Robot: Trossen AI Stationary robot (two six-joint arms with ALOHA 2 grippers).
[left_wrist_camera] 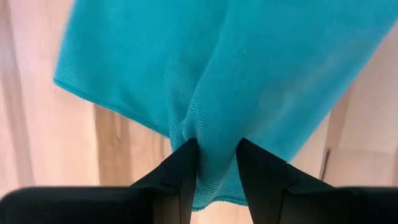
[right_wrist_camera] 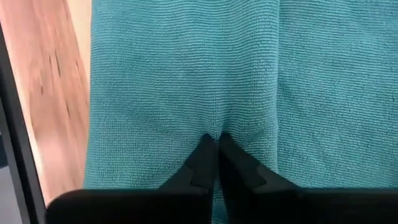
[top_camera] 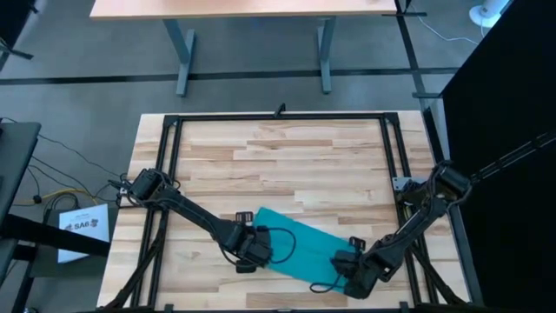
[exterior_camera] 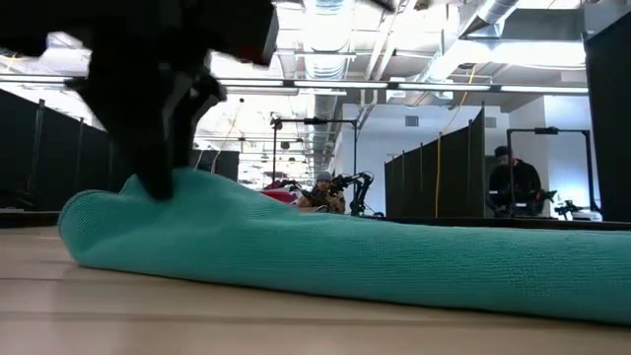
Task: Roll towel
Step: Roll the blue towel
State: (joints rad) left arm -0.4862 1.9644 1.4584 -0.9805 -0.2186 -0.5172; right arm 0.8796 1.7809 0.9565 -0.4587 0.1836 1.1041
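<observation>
The teal towel (top_camera: 300, 243) lies as a long, doubled strip on the wooden table (top_camera: 287, 156) near its front edge, running slantwise from left to right. My left gripper (top_camera: 256, 252) stands over its left end, part open over a ridge of cloth. My right gripper (top_camera: 352, 274) stands over its right end, fingers closed together on the cloth. In the low view the towel (exterior_camera: 345, 256) rests on the table along its length, bulging highest at the left, where a dark gripper (exterior_camera: 158, 182) meets it. My left gripper has a raised fold of the towel (left_wrist_camera: 214, 124) between its two parted fingers (left_wrist_camera: 183, 165), close to the towel's left end. It comes from above, pointing steeply down. The rest of the towel lies on the table. My right gripper comes steeply from above onto the towel's right end. Its fingertips (right_wrist_camera: 202, 155) are closed together on a small crease of cloth (right_wrist_camera: 217, 121). The towel lies flat on the table around them.
A black metal frame (top_camera: 174, 165) runs around the tabletop's left, far and right sides. Bare wood lies beyond the towel toward the far edge. A person (exterior_camera: 513, 182) stands far off in the room behind.
</observation>
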